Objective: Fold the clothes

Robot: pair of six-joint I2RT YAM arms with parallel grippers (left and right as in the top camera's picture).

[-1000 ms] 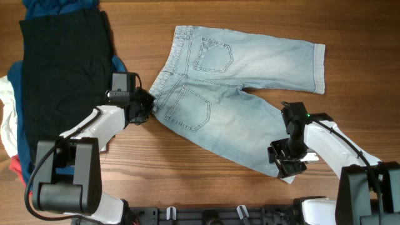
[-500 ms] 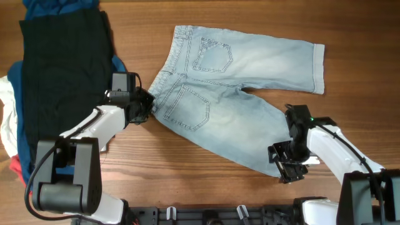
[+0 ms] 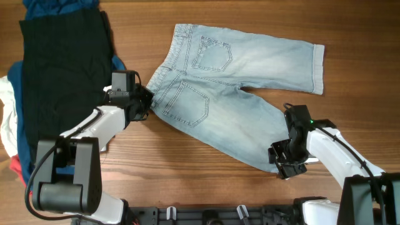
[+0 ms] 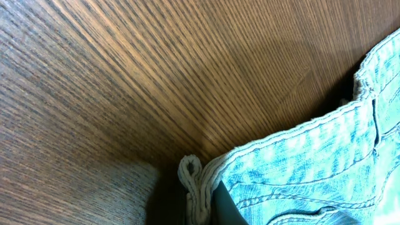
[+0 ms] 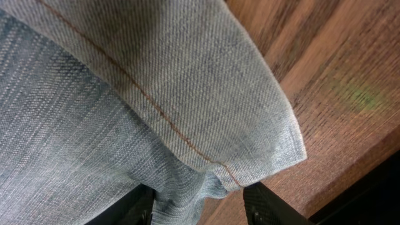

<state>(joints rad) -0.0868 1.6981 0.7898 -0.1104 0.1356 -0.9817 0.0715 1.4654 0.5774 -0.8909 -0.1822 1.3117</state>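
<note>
The clothes, light blue denim shorts, lie spread flat on the wooden table with the back pockets up, the waistband to the left and the two legs to the right. My left gripper is shut on the waistband's lower corner. In the left wrist view the pinched waistband edge shows bunched at my left gripper. My right gripper is at the cuffed hem of the nearer leg. In the right wrist view my right gripper stands open with the hem between its fingers.
A large black garment lies at the far left, over navy, white and red clothes. The left arm runs beside this pile. The table's front edge is just below the right gripper.
The left gripper has drawn the waistband corner slightly up. The right gripper's jaws narrowed slightly around the leg hem, staying in nearly the same place.
</note>
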